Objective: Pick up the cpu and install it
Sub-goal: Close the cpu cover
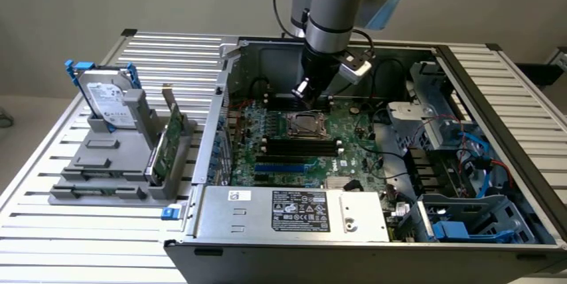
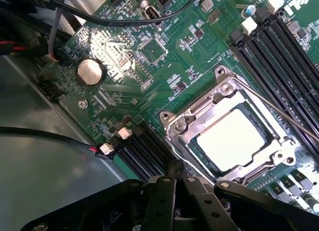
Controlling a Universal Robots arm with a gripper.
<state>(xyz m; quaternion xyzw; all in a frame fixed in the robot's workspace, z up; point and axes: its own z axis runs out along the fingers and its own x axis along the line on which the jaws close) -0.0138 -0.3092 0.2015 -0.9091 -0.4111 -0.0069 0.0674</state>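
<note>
The cpu [image 2: 232,138] is a pale silvery square lying flat inside the metal socket frame [image 2: 219,99] on the green motherboard [image 2: 149,91]. In the exterior view the cpu [image 1: 306,125] sits in the socket near the board's middle. My gripper [image 2: 175,167] is shut, its black fingers pressed together with nothing between them. It sits just off the socket's edge, apart from the chip. From outside, the gripper [image 1: 307,97] hangs inside the open computer case [image 1: 293,231], a little above and behind the socket.
Black memory slots [image 1: 301,146] lie in front of the socket. The power supply [image 1: 293,211] fills the case's front. Cables and a drive cage [image 1: 443,138] crowd the exterior view's right. A hard drive [image 1: 111,101] stands in a grey holder [image 1: 115,164] outside the case.
</note>
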